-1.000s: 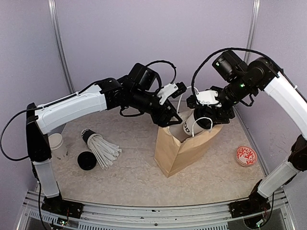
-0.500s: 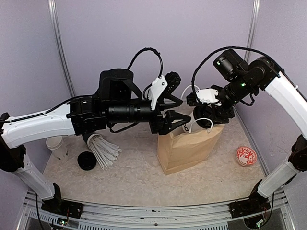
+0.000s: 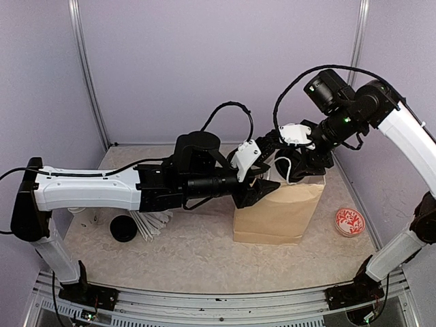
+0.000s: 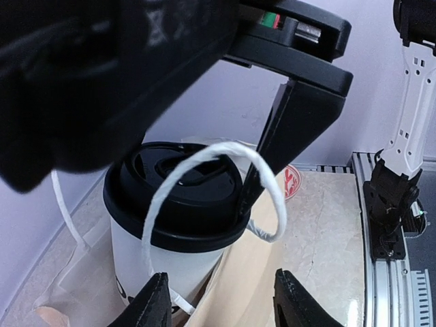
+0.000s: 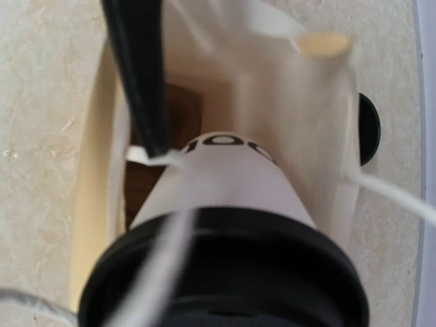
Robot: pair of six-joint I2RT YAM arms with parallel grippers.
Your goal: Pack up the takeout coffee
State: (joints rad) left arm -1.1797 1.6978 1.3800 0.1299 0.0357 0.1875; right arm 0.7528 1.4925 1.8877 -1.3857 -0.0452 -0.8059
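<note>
White paper takeout cup [image 4: 146, 255] with black lid [image 4: 174, 197], partway inside the mouth of the brown paper bag [image 3: 279, 214], gripped near the lid by the right tool [image 3: 296, 162]; white string handle [image 4: 266, 177] looped across the lid; left tool [image 3: 261, 189] open at the bag's rim; bag upright on the worktop [image 3: 197, 255]

Lilac walls [image 3: 170, 68] — beige marbled tabletop [image 3: 197, 255] w/ alu corner posts [image 3: 88, 68].

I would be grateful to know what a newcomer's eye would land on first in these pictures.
Both claws meet over the brown paper bag, right of the table's middle. The right claw holds a white, black-lidded takeout cup in the bag's mouth, while the left claw is open at the bag's rim.
</note>
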